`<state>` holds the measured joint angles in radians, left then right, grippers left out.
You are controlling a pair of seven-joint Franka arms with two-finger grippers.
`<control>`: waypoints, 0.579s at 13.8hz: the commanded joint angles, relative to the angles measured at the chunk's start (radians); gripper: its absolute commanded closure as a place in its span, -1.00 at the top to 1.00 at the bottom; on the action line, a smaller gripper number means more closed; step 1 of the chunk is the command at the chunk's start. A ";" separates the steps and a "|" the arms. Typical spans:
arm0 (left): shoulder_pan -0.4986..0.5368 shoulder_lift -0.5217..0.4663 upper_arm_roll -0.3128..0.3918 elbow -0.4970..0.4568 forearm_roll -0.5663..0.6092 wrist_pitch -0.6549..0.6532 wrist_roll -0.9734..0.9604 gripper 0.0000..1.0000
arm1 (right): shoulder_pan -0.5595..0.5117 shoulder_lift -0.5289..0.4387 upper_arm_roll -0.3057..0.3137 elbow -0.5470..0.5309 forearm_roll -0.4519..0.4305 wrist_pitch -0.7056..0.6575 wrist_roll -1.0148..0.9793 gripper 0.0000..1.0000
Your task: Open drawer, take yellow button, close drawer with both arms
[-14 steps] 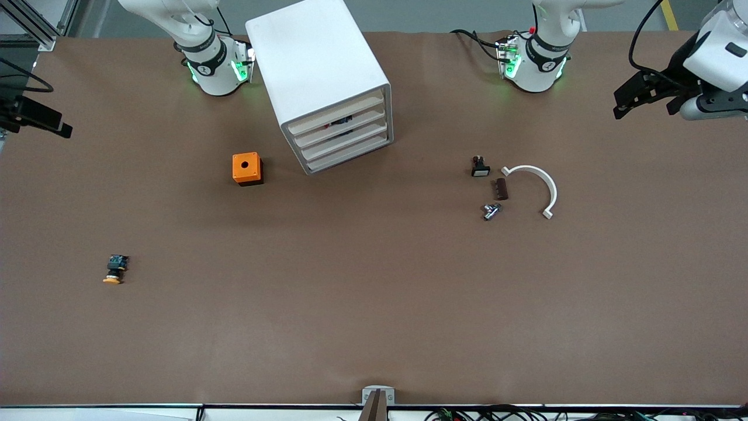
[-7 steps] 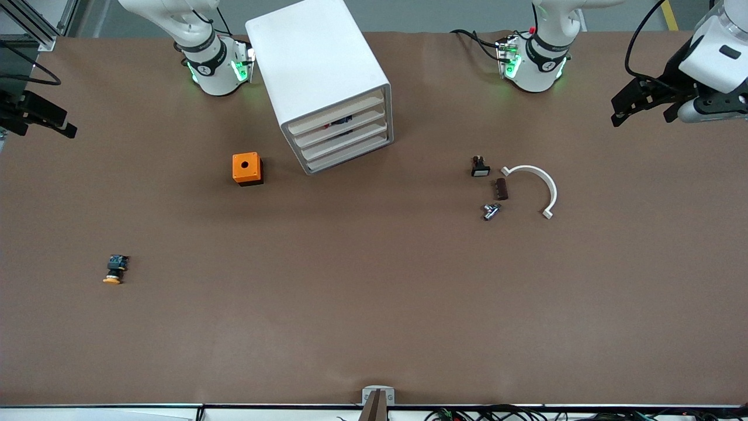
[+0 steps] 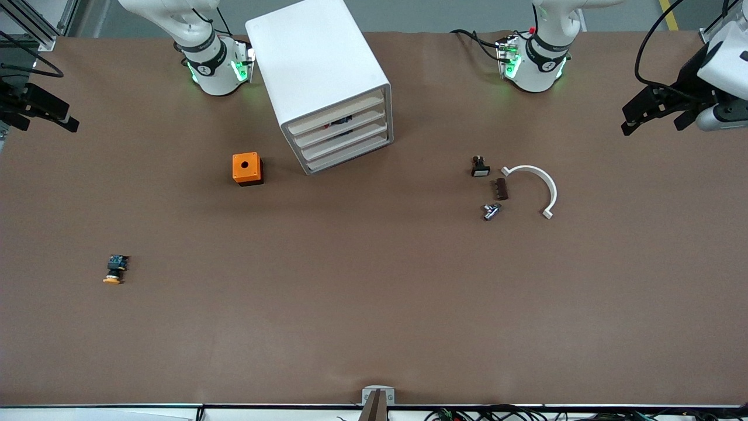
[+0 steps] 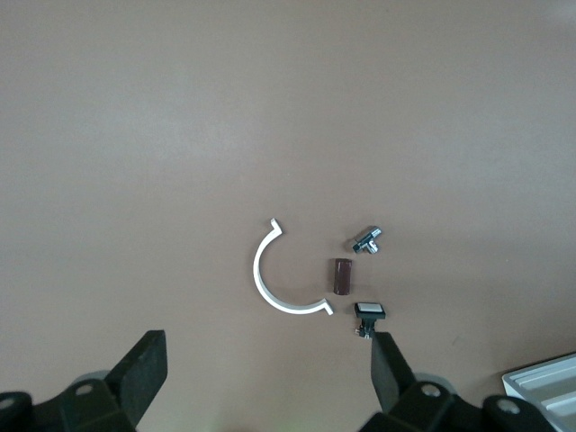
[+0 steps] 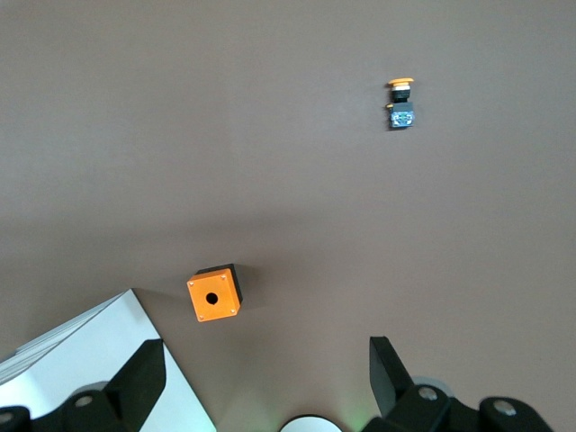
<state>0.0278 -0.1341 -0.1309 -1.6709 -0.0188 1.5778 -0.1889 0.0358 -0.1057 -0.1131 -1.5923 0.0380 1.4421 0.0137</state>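
Since the button (image 3: 114, 269) lies loose on the table, low in the frame toward the right arm's end with its orange cap pointing down-frame, your nearer tool is the right gripper (image 3: 67, 118), up-frame of it with jaws spread wide. The left gripper (image 3: 628, 120), equally wide, waits over the left arm's end.

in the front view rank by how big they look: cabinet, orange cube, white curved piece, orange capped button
1. cabinet, by far the largest
2. white curved piece, widest span, though thin
3. orange cube, more solid area, so its order with the curved piece is arguable
4. button, smallest
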 commanded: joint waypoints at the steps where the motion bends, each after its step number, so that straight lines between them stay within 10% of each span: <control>1: 0.006 0.037 -0.006 0.057 0.020 -0.010 0.017 0.99 | 0.010 -0.040 0.006 -0.038 -0.046 0.014 -0.012 1.00; 8: 0.009 0.039 -0.007 0.057 0.046 -0.031 0.020 0.99 | 0.007 -0.046 0.003 -0.057 -0.066 0.050 -0.072 1.00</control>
<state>0.0296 -0.1018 -0.1304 -1.6370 -0.0133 1.5731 -0.1888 0.0397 -0.1130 -0.1115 -1.6050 -0.0053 1.4756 -0.0410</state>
